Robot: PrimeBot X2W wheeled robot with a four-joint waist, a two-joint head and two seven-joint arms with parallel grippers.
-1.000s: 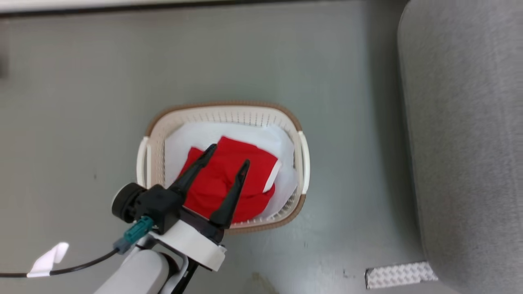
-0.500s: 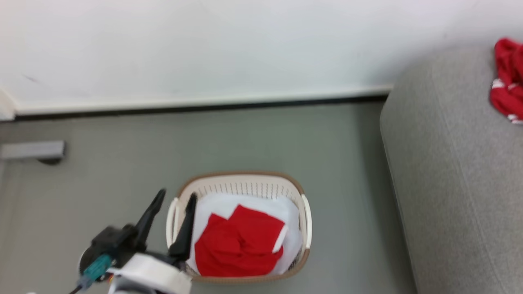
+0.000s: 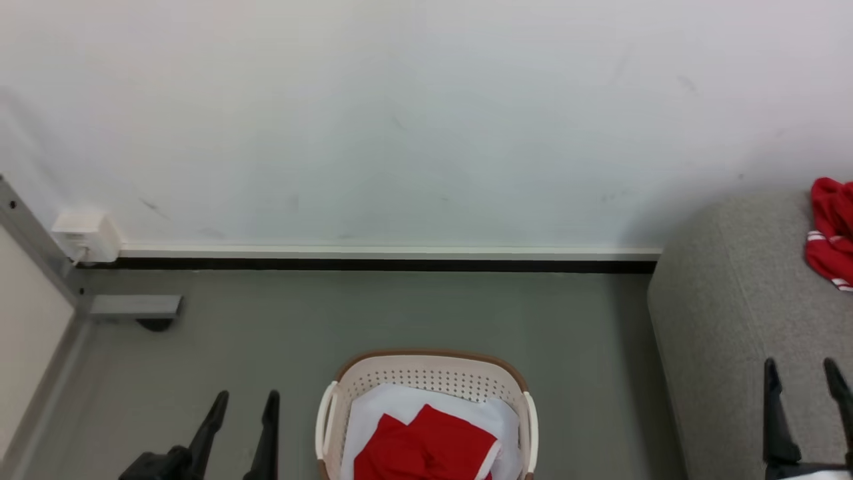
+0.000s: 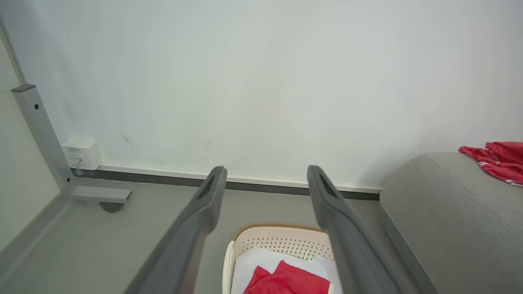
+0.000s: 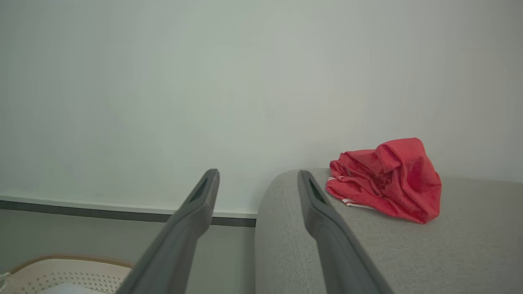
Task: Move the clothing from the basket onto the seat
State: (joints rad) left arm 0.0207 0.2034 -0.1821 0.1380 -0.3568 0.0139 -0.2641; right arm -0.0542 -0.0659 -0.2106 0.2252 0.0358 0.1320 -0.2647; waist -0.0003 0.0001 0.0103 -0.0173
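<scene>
Lying: two garments (image 3: 426,450) in basket (image 3: 426,375), one on seat (image 3: 726,333).

Before me: basket (image 3: 426,377) left of seat (image 3: 726,320).
Inside, red cloth (image 3: 426,453) over white cloth (image 3: 393,413); crumpled red garment (image 3: 830,230) on seat.

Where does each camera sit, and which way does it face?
Head view: on the head, facing forward-down at the basket; left jaws, right jaws at bottom corners.
Left wrist view: on that wrist, along its jaws toward the basket.
Right wrist view: on that wrist, along its jaws toward the seat.
All share basket and seat.
</scene>
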